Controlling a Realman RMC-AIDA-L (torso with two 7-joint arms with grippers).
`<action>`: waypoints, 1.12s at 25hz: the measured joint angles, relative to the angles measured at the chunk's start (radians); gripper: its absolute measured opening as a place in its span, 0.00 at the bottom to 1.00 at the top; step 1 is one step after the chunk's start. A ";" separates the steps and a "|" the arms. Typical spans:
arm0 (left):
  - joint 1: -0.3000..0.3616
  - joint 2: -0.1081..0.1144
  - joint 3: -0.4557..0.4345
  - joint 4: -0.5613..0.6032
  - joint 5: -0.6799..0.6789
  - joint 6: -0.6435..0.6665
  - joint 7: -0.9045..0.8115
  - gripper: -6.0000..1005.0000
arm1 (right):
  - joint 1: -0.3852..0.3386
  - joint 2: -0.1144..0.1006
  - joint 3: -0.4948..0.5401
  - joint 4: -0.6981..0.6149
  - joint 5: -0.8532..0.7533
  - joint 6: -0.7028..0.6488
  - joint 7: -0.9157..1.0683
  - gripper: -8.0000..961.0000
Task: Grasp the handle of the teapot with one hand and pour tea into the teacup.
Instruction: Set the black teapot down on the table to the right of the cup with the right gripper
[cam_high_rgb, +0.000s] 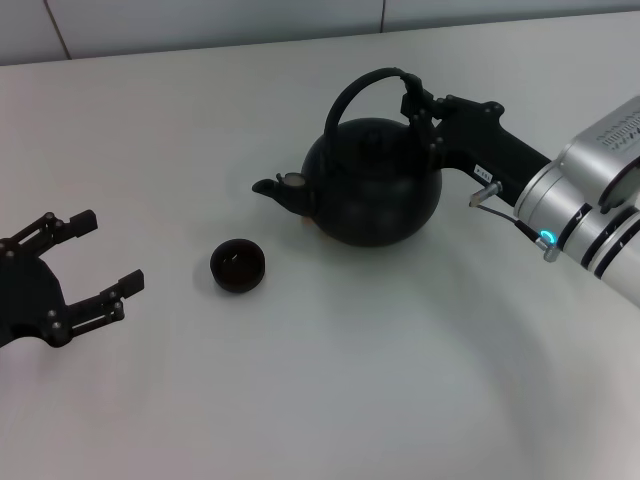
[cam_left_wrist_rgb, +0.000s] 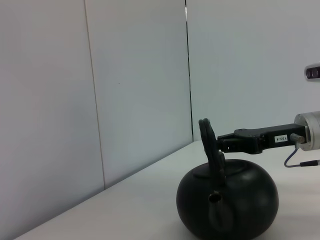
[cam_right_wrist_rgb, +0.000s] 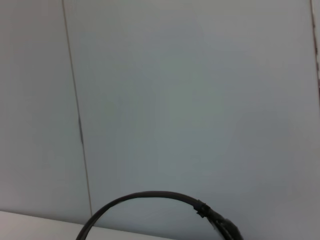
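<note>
The teapot (cam_high_rgb: 375, 185) is sitting upright on the white counter (cam_high_rgb: 330, 390), a little toward the robot's right of the middle, and its short spout (cam_high_rgb: 275, 188) is pointing toward the robot's left, so the pot's long line from spout to back is running across the counter from side to side. The handle (cam_high_rgb: 350, 95) is arching over the lid in that same side-to-side line, standing up rather than folded down, and the small lid knob (cam_high_rgb: 373, 128) is showing under it. The right gripper (cam_high_rgb: 418, 110) is reaching in from the robot's right and is closing around the handle near the top of the arch, on the side away from the spout; its dark fingers are sitting on either side of the hoop, and the left wrist view is showing the same clamp from the spout end, with the handle (cam_left_wrist_rgb: 209, 142) edge-on and the spout (cam_left_wrist_rgb: 216, 200) facing the camera. The teapot looks to be resting on the counter, not tilting. The teacup (cam_high_rgb: 238, 265) is standing upright on the counter just beyond the spout tip and nearer the robot, close to the teapot but not touching it. The left gripper (cam_high_rgb: 95, 262) is hanging off to the robot's left, well apart from the teacup, with its fingers spread wide and holding nothing.
</note>
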 joint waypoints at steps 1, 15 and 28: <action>0.000 0.000 0.000 0.000 0.000 0.000 0.000 0.86 | 0.000 0.000 0.000 0.000 0.000 0.000 0.000 0.09; 0.001 0.000 0.000 0.000 0.000 0.000 0.000 0.86 | 0.005 0.001 0.003 0.001 0.001 -0.001 -0.010 0.09; 0.001 0.000 0.000 0.000 0.000 0.002 0.000 0.86 | -0.001 0.001 0.004 0.001 0.003 -0.007 -0.025 0.21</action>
